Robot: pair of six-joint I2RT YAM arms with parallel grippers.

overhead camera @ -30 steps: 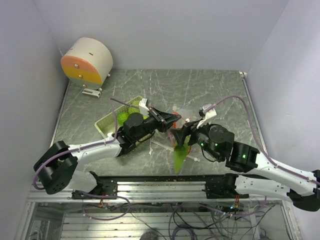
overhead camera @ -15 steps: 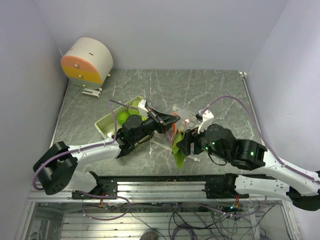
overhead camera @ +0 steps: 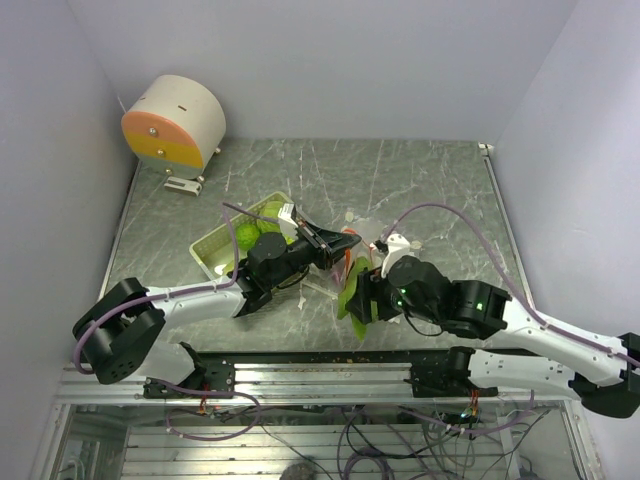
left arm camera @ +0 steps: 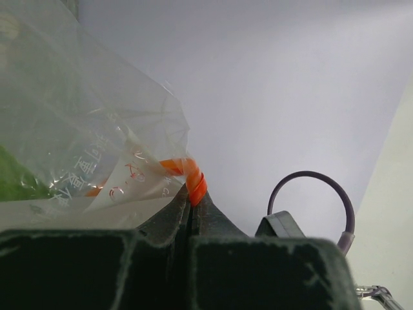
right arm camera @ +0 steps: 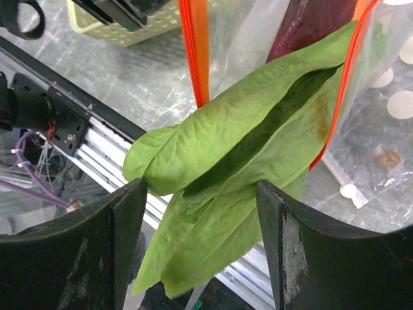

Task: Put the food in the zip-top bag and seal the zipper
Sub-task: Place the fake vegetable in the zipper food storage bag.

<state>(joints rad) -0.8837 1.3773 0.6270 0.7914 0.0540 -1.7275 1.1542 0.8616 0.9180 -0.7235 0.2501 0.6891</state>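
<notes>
Left wrist view alone shows left end effector (left arm camera: 190, 216) pinched tight on zip-top bag (left arm camera: 77, 123) zipper edge, right wrist view shows right end effector (right arm camera: 200, 200) spread wide astride lettuce leaves (right arm camera: 245, 148) hanging from bag mouth, overhead, green balls (overhead camera: 248, 236) in basket (overhead camera: 204, 256) on desk (overhead camera: 420, 180)

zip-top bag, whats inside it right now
Long green leaves hang out of the mouth of the zip-top bag, with a dark red piece deeper in. Whatever else it holds is hidden by the leaves and glare.

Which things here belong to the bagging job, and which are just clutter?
Job:
- zip-top bag, orange zipper pinched by left gripper
- green leaves, straddled by right gripper
- light-green balls

Lying about:
- pale-green basket holding the balls
- white-and-orange drum
</notes>
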